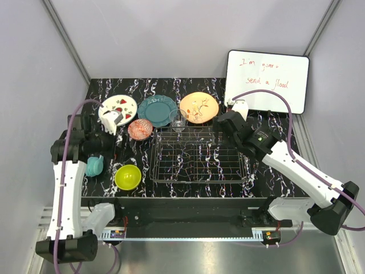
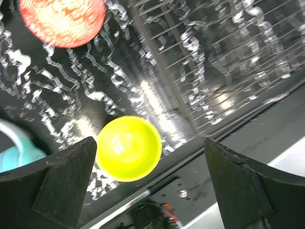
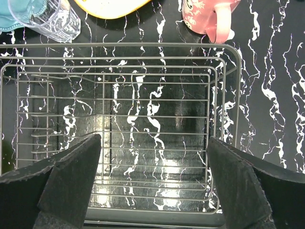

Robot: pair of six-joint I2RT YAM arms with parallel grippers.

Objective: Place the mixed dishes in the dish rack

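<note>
The silver wire dish rack (image 1: 199,157) stands empty at mid-table; it fills the right wrist view (image 3: 119,119). Behind it lie a white red-speckled plate (image 1: 118,107), a teal plate (image 1: 157,110) and an orange plate (image 1: 199,107). A clear glass (image 1: 178,120) stands at the rack's far edge (image 3: 45,19). A red-patterned bowl (image 1: 140,129) and a yellow-green bowl (image 1: 128,177) sit left of the rack. A pinkish mug (image 3: 209,16) lies beyond the rack's far right corner. My left gripper (image 2: 148,157) is open above the yellow-green bowl (image 2: 127,148). My right gripper (image 3: 153,143) is open above the rack.
A teal cup (image 1: 94,166) sits at the left edge, beside the left arm. A white board (image 1: 267,80) with red writing leans at the back right. The black marbled table (image 1: 262,171) ends at a front rail just past the yellow-green bowl.
</note>
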